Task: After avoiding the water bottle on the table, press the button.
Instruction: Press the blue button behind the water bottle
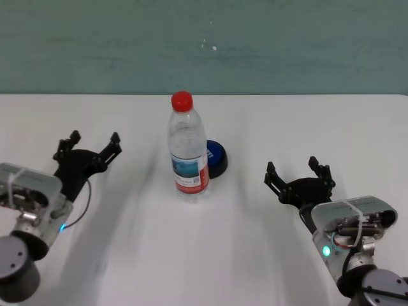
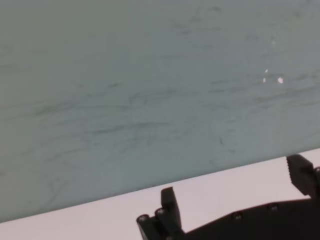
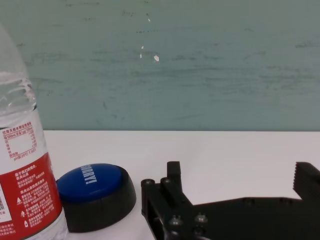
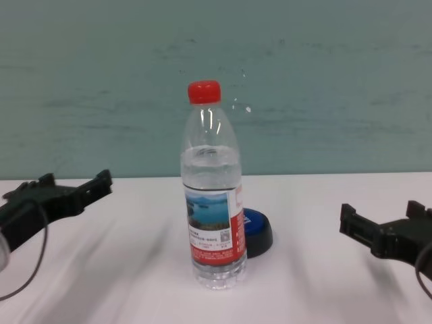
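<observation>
Behind clear ribbed water bottle (image 1: 189, 155), domed button (image 1: 217, 158)

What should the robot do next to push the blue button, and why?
Probably move the right hand forward and inward toward the button, passing behind the water bottle. The button sits behind the bottle on its right side, so that open hand has the clearer way in. The left hand is open on the far side of the bottle.

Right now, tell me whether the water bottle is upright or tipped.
Upright. The water bottle stands on its base on the table, red cap on top, with neither claw touching it.
</observation>
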### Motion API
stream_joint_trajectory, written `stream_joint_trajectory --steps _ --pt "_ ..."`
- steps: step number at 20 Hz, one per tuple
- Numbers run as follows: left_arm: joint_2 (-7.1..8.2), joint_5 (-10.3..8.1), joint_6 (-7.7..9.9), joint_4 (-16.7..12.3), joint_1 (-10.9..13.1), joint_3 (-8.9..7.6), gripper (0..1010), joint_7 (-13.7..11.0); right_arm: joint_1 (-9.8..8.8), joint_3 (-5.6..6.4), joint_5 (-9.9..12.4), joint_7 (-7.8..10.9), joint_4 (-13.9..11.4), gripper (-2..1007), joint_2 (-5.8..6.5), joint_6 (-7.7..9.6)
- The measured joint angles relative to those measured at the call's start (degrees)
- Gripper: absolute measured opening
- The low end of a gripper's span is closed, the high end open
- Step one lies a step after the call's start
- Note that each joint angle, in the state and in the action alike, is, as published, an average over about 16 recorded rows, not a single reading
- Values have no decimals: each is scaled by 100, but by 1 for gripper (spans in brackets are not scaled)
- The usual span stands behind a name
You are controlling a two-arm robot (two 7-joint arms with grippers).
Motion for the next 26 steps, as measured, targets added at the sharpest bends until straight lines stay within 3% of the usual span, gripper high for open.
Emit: stream_joint_trajectory --steps 15,26 --pt "200 -495 299 -1204 1087 -284 1010 -137 0 0 0 0 0 1004 0 0" --pt "335 -663 286 -1822 1699 -186 1010 -277 0 0 0 0 0 1004 -1 0"
